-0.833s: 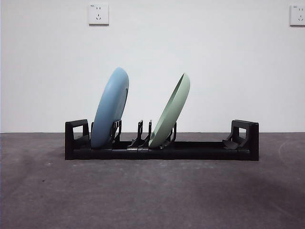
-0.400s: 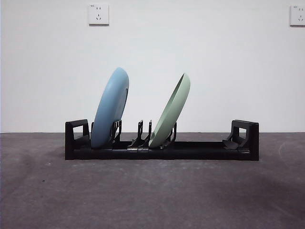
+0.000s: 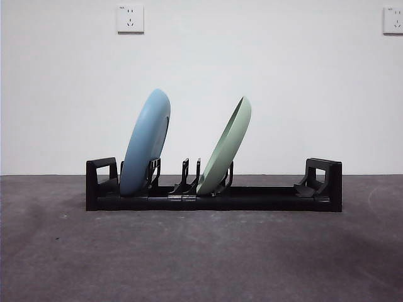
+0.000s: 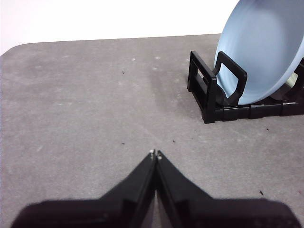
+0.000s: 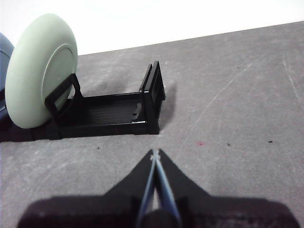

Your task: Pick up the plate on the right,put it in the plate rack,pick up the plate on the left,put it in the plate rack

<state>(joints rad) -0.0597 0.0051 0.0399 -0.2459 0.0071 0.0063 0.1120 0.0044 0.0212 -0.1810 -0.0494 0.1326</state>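
The black plate rack (image 3: 264,197) stands across the table's middle. A blue plate (image 3: 147,141) leans upright in its left slots, and a green plate (image 3: 227,145) leans in the middle slots. My left gripper (image 4: 155,153) is shut and empty, off the rack's left end (image 4: 209,92), with the blue plate (image 4: 266,47) beyond it. Off the other end block (image 5: 153,97) my right gripper (image 5: 155,153) is shut and empty too, the green plate (image 5: 40,76) standing further along the rack. Neither arm shows in the front view.
Grey tabletop (image 3: 201,258) stretches in front of the rack. Two wall sockets (image 3: 130,18) sit high on the white wall behind. The rack's right half holds nothing.
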